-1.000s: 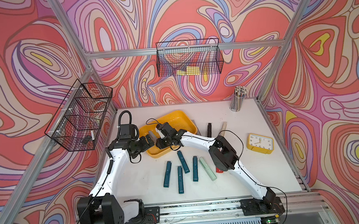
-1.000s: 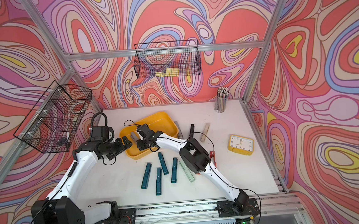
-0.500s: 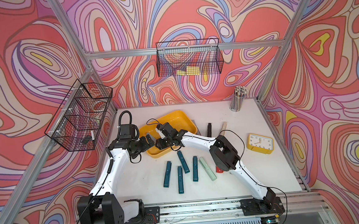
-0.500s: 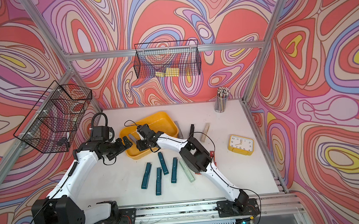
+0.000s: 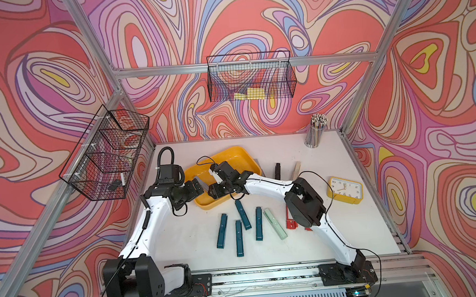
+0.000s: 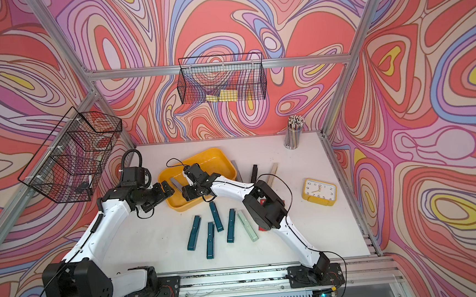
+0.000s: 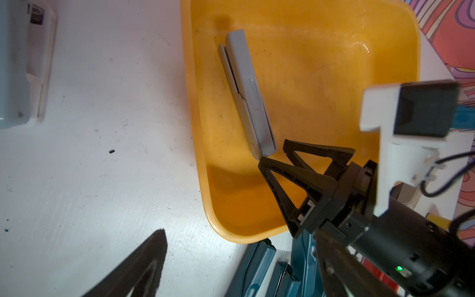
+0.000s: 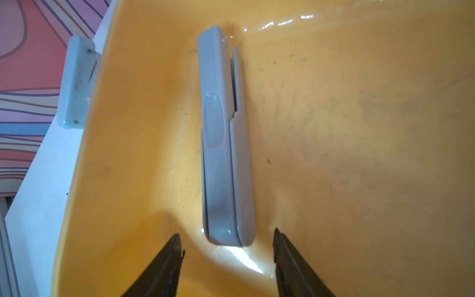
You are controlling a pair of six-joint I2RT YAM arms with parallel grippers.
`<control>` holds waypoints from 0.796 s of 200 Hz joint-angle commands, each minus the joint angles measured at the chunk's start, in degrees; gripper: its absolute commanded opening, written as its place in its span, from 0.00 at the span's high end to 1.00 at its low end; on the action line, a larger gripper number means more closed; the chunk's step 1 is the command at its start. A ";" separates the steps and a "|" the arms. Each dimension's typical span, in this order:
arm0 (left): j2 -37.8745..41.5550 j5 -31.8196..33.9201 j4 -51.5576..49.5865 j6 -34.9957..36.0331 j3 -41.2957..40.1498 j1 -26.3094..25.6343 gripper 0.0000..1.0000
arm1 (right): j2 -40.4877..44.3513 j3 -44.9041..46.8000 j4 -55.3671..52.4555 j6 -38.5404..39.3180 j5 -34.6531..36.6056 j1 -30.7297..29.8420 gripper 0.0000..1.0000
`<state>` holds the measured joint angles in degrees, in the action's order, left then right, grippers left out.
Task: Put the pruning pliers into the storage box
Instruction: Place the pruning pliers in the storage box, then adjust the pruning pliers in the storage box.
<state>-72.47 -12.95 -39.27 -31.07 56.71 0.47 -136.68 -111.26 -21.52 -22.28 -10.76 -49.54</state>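
Overhead view of a white bench in a booth with swirling patterned walls. I am a two-armed robot, reaching from the near edge toward a yellow tray.

At the left, my left arm stretches to the near-left corner of the storage box. My left jaws stand wide and hold nothing. They hover just beside the box's rim.

Inside the storage box, close to its left wall, one pair of grey pliers lies flat on the floor of the box. It is the only tool I can see in there, so by my reckoning one is done.

Just right of it, my right arm comes in over the box's near rim. My right jaws are parted, with a tip on either side of the near end of the grey pliers. They do not touch the pliers and grip nothing. I judge this to be the letting-go step.

Farther right and nearer, four teal pliers lie out on the bench in a loose row, with one mint pair after them. Red pliers lie just beside the mint pair, partly hidden under my right arm, so I cannot count them. Toward the far side, a second grey pair lies just beside the box's right wall. Right of that come a black pair and a beige pair.

All of these are left to move, so the task looks barely begun. A yellow clock at the far right is no part of it.
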 commanded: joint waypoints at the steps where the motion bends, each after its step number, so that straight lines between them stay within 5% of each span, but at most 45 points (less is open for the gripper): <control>1: -0.95 2.28 0.48 -1.64 2.39 0.29 0.11 | 4.22 2.56 1.04 1.54 1.95 -0.11 0.40; 86: -11.20 1.54 5.15 -9.63 8.24 -3.42 0.31 | 14.56 12.11 0.07 4.74 8.67 3.21 0.45; 159: -21.65 16.66 -3.91 -19.59 17.41 -11.18 0.49 | 28.36 27.80 2.94 4.22 4.73 13.55 0.44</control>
<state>-92.38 -3.57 -37.47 -44.86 71.85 -8.93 -111.96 -86.35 -20.03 -18.79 -4.93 -36.25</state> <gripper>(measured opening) 0.523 0.556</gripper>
